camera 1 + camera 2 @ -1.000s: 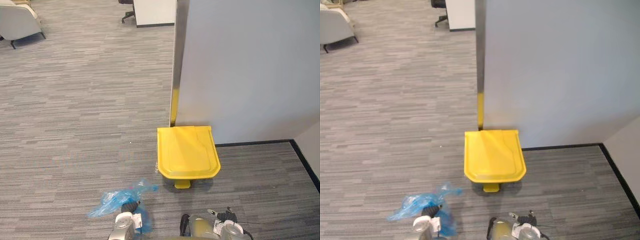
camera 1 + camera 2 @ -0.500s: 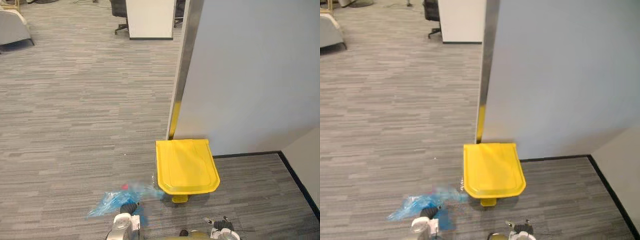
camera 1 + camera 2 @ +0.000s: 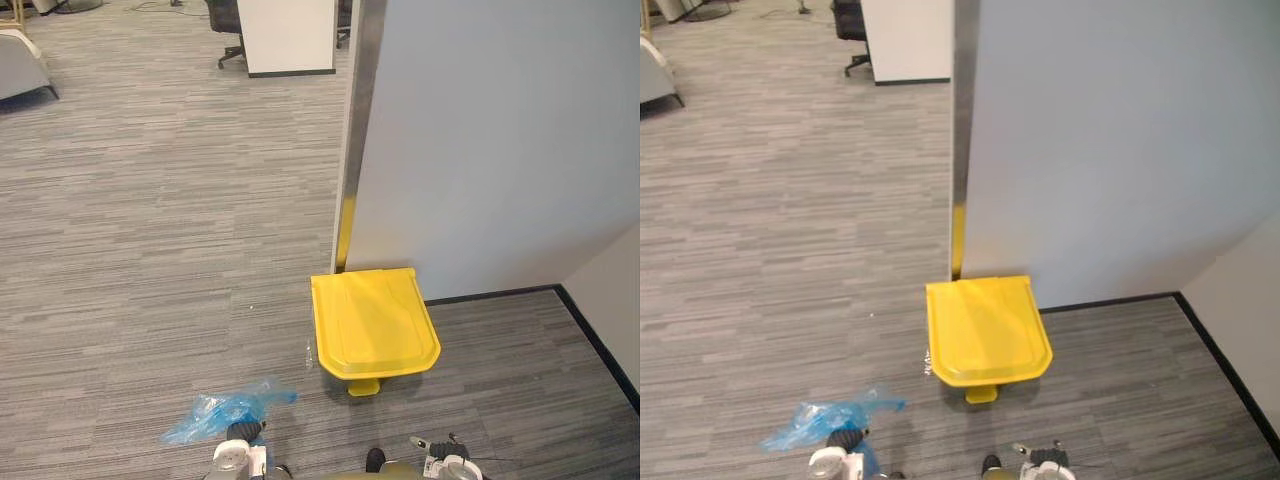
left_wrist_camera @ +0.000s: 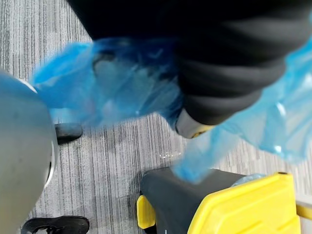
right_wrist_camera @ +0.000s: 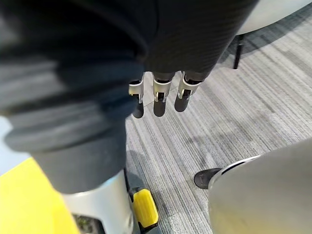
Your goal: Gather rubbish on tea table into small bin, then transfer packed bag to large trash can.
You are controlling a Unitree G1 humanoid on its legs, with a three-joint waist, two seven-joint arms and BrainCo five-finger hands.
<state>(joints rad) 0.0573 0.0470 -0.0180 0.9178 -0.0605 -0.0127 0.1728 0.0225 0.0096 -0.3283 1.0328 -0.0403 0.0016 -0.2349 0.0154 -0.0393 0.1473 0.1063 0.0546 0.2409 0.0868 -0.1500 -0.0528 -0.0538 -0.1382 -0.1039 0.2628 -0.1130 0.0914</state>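
Low at 7 o'clock from the yellow trash can (image 3: 372, 325), lid down, backed against grey partition (image 3: 490, 150): blue bag (image 3: 225, 415), bunched over left hand (image 3: 232, 458); cannot tell how far closed round it, grip hidden under plastic. At 5 o'clock, right hand (image 5: 158, 95), loosely straight, pointing down at carpet (image 3: 150, 250), holding nothing.

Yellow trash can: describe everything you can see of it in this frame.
The yellow trash can stands upright on grey carpet, back against the grey partition wall. Its glossy, plastic-looking lid is shut, rounded at the front. A yellow foot pedal sticks out below; the body under the lid looks dark. The blue bag is clear of it, to its left.
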